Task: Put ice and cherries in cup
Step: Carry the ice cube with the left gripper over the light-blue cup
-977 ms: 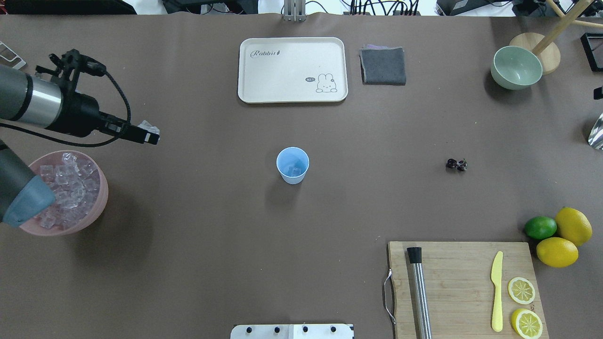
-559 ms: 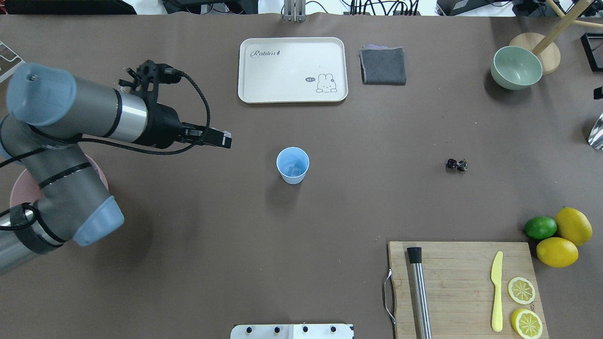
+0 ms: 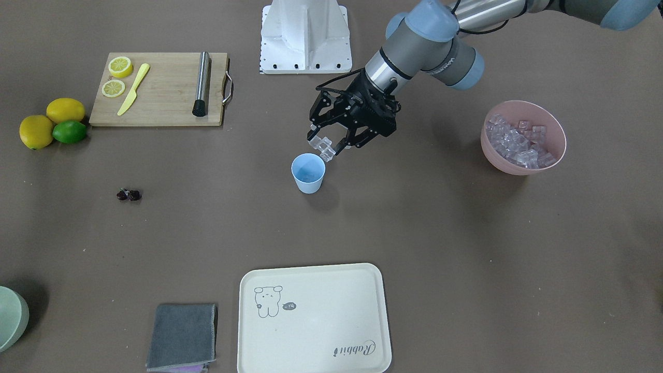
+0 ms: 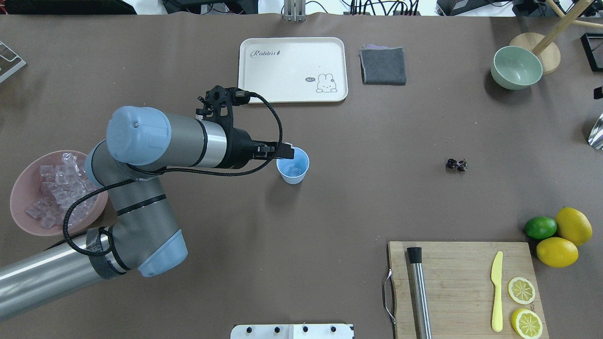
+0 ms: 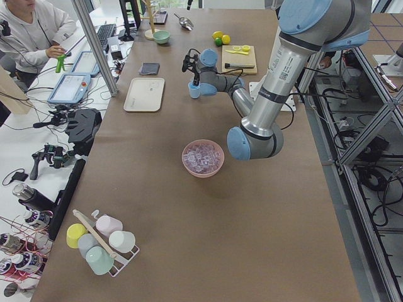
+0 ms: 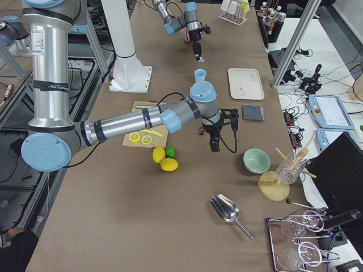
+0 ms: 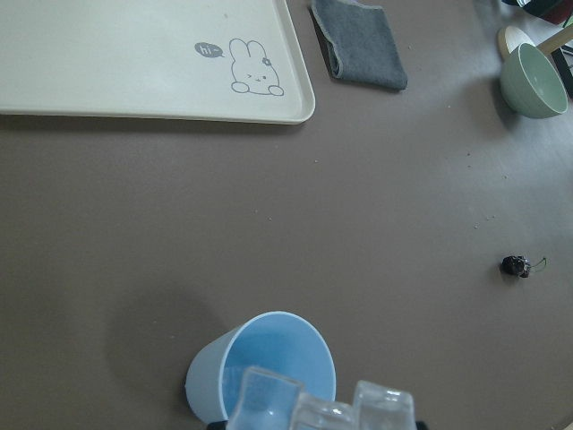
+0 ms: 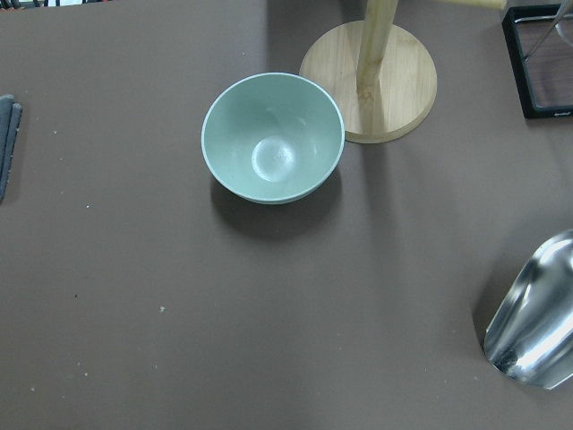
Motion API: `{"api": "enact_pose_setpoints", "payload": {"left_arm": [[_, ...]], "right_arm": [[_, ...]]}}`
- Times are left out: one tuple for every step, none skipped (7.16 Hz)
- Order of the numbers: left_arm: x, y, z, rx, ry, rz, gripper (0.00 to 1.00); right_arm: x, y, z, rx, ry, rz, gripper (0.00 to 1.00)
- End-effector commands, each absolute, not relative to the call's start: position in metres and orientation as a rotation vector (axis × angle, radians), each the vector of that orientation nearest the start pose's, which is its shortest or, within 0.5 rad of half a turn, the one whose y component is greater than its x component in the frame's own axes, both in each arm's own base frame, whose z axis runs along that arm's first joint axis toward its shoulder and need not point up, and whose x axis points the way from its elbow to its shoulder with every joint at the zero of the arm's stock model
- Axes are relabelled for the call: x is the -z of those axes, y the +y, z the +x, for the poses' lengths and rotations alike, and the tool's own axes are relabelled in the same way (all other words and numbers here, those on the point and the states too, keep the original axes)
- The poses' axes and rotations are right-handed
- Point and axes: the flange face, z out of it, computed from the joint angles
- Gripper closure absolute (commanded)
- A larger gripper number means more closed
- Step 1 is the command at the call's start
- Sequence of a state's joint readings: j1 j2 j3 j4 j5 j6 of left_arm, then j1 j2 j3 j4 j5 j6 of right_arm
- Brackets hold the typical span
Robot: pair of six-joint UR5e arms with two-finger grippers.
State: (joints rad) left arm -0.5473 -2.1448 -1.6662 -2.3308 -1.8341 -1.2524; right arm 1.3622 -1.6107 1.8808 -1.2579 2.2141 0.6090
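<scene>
The light blue cup (image 4: 293, 167) stands upright mid-table and also shows in the front view (image 3: 308, 176) and the left wrist view (image 7: 269, 354). A clear ice cube (image 4: 296, 170) lies inside it. My left gripper (image 3: 325, 147) is shut on a few ice cubes (image 3: 321, 146) just above the cup's rim on its robot side; the cubes show at the bottom of the left wrist view (image 7: 313, 408). The cherries (image 4: 456, 164) lie on the table well right of the cup. My right gripper (image 6: 214, 143) shows clearly only in the right side view, and I cannot tell its state.
A pink bowl (image 4: 23, 221) full of ice sits at the left. A cream tray (image 4: 292, 70), grey cloth (image 4: 383, 66) and pale green bowl (image 4: 516, 67) are at the far side. A cutting board (image 4: 464, 282) and a lime (image 4: 540, 227) with lemons are front right.
My left arm has swung right from above the pink bowl to the cup, carrying the ice cubes. The cup and cherries have not moved.
</scene>
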Motion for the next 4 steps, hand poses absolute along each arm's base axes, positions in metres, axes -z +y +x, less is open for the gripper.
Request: {"api": "enact_pose_setpoints", "payload": {"left_arm": [[-0.1946,-0.4291,0.5204,0.011,1.363,0.388,1.00],[-0.1898,-0.4274,0.5234,0.019,1.364,0.402,1.00],[-0.1873,-0.4272,0.5260,0.029,1.359,0.410,1.00],[-0.1872,-0.4272,0.5261,0.028,1.358,0.411,1.00]], "right_arm": [[-0.4935,-0.4927,-0.0291,-0.189,-0.797,0.269,0.00],[-0.4935,-0.4927,-0.0291,-0.189,-0.797,0.269,0.00],[-0.4942,-0.4928,-0.0291,-0.189,-0.796,0.268,0.00],[-0.4942,-0.4928,-0.0291,-0.189,-0.796,0.268,0.00]]}}
